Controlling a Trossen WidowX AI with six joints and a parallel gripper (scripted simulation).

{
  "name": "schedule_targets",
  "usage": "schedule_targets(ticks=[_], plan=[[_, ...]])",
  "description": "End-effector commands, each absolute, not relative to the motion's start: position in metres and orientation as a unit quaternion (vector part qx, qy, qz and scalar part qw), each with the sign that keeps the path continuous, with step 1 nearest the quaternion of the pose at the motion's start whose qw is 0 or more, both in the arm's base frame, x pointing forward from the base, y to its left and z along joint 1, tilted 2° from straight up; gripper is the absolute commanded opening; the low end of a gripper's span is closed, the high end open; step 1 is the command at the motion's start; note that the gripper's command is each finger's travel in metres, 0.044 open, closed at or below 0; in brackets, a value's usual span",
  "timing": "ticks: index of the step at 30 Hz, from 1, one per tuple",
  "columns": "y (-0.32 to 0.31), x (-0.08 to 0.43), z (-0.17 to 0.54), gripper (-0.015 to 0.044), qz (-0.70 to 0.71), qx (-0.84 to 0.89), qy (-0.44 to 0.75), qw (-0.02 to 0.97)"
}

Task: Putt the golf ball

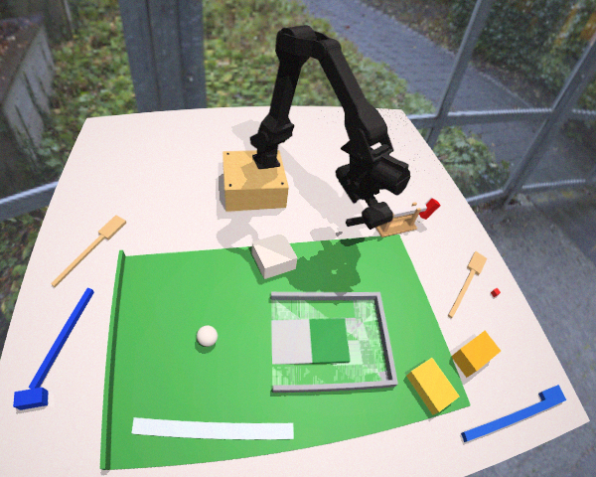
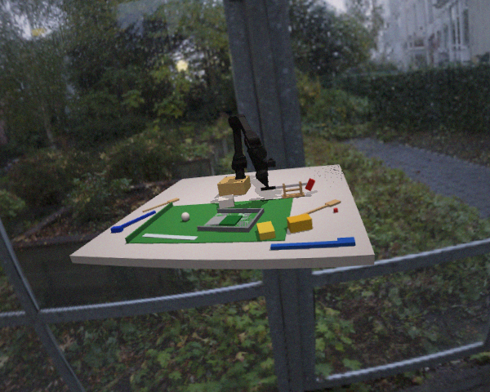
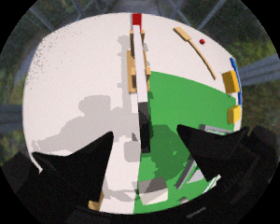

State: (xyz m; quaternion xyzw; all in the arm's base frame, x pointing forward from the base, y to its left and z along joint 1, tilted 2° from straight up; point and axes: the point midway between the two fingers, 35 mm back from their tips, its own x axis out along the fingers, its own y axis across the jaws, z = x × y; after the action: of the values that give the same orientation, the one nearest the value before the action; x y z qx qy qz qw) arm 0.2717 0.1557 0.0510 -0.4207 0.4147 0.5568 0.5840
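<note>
The red putter [image 1: 430,208] [image 2: 309,184] [image 3: 136,20] lies across the wooden rack [image 1: 398,230] [image 2: 292,195] [image 3: 130,70], its red head beyond the far end and its black handle toward the robot base. My gripper [image 1: 366,218] [image 2: 265,185] [image 3: 147,132] is open and empty, pointing down over the handle, which shows between the spread fingers in the wrist view. Their exact height over it is unclear. The white golf ball [image 1: 207,335] [image 2: 185,216] rests on the mat, left of the grey ramp [image 1: 290,341]. The ramp leads to the raised green [image 1: 330,341] [image 2: 231,220].
A grey wall [image 1: 384,333] borders the green on three sides. A white block [image 1: 274,255] [image 2: 226,201] [image 3: 153,190] stands at the mat's back edge. Yellow blocks [image 1: 432,386] [image 1: 476,353] stand at right. Blue clubs [image 1: 62,336] [image 1: 514,418] and wooden paddles [image 1: 112,227] [image 1: 476,262] lie at the sides.
</note>
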Motion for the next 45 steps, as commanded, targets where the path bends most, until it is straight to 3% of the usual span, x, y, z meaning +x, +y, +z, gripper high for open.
schedule_targets(ticks=[1, 30, 45], plan=[[0.154, 0.271, 0.045, 0.0440, 0.555, -0.420, 0.418, 0.584], [0.156, 0.272, -0.002, 0.0440, 0.555, -0.419, 0.418, 0.584], [0.157, 0.273, 0.002, 0.0046, 0.557, -0.420, 0.415, 0.584]])
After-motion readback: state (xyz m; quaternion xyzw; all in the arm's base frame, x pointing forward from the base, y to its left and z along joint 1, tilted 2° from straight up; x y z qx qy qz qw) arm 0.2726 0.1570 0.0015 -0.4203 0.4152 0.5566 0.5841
